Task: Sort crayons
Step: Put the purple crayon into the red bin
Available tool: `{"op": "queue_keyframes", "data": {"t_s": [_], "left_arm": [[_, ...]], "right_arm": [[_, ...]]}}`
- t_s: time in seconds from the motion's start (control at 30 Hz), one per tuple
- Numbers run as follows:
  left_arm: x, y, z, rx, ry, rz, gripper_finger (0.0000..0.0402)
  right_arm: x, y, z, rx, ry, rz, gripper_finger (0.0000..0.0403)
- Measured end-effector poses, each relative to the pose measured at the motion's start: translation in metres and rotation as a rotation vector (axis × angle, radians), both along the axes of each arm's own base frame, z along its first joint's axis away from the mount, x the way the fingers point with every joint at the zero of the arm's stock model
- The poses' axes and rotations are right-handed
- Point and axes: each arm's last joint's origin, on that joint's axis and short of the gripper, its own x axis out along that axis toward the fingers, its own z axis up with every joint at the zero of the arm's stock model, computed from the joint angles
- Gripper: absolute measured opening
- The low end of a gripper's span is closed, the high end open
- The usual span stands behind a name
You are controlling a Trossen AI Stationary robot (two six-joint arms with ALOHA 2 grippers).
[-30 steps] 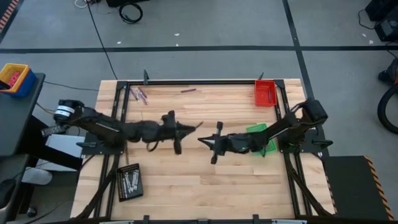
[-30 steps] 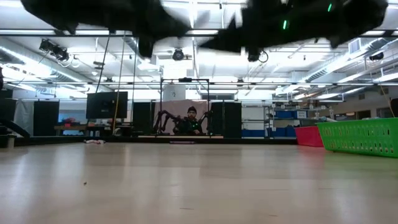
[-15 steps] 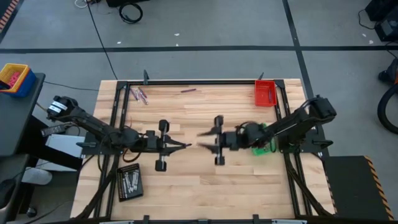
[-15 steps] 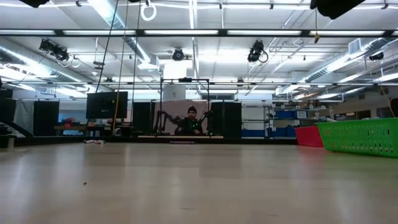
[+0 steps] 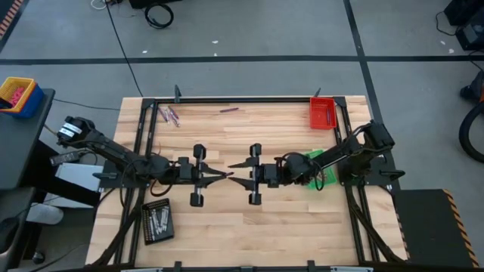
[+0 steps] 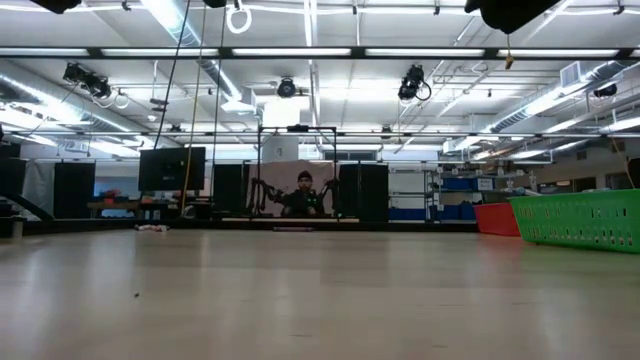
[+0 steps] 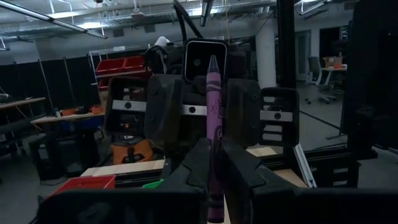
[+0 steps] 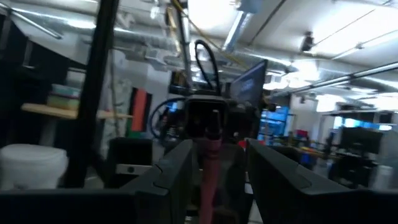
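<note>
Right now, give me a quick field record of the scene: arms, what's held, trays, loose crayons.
left hand: mid-table, shut on a purple crayon, tip pointing at the right arm
right hand: mid-table, facing the left hand, fingers apart on either side of the crayon's far end
red tray: far right corner
green tray: right edge, partly under the right arm
black tray: near left, pale sticks inside
loose crayons: far left of table; one more at far edge
</note>
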Motion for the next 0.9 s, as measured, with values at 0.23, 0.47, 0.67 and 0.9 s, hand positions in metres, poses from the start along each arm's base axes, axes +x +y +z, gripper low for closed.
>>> {"op": "queue_keyframes", "data": {"t_s": [0.23, 0.47, 0.67, 0.9], "left_arm": [[-0.0001, 0.0011, 0.0013, -0.012, -0.012, 0.019, 0.0029], [-0.0004, 0.0012, 0.0026, -0.017, -0.025, 0.019, 0.0030], [-0.0003, 0.0013, 0.0024, -0.017, -0.022, 0.023, 0.0030], [-0.0003, 0.0014, 0.0024, -0.017, -0.022, 0.023, 0.0030]], "right_arm": [[0.0005, 0.0015, 0.0006, 0.038, 0.003, 0.069, 0.0122], [0.0014, -0.0022, 0.0007, 0.047, 0.002, 0.060, 0.0025], [0.0015, -0.0030, 0.0008, 0.054, 0.004, 0.045, 0.0033], [0.0015, -0.0029, 0.0006, 0.053, 0.006, 0.046, 0.0085]]}}
